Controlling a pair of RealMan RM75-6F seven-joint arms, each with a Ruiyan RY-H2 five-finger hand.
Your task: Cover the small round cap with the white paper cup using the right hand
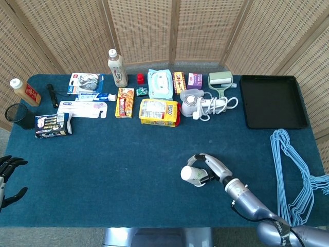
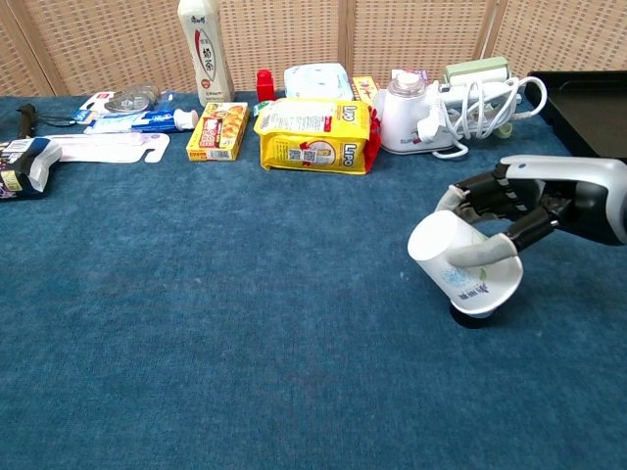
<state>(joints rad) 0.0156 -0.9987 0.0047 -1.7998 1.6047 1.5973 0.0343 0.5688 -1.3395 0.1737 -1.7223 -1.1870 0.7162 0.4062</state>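
Note:
My right hand (image 2: 509, 211) (image 1: 212, 167) holds the white paper cup (image 2: 462, 264) (image 1: 193, 174), fingers wrapped around its side. The cup is tilted with its closed base toward the upper left and its open mouth down just above the blue cloth. The small round cap is almost entirely hidden under the cup's mouth; only a dark sliver (image 2: 465, 318) shows at the rim in the chest view. My left hand (image 1: 7, 175) hangs open at the table's left edge, holding nothing.
Along the back stand a yellow snack bag (image 2: 313, 135), a white appliance with its cord (image 2: 421, 113), a bottle (image 2: 204, 49) and small boxes. A black tray (image 1: 272, 101) lies at the back right, with blue hangers (image 1: 295, 164) on the right edge.

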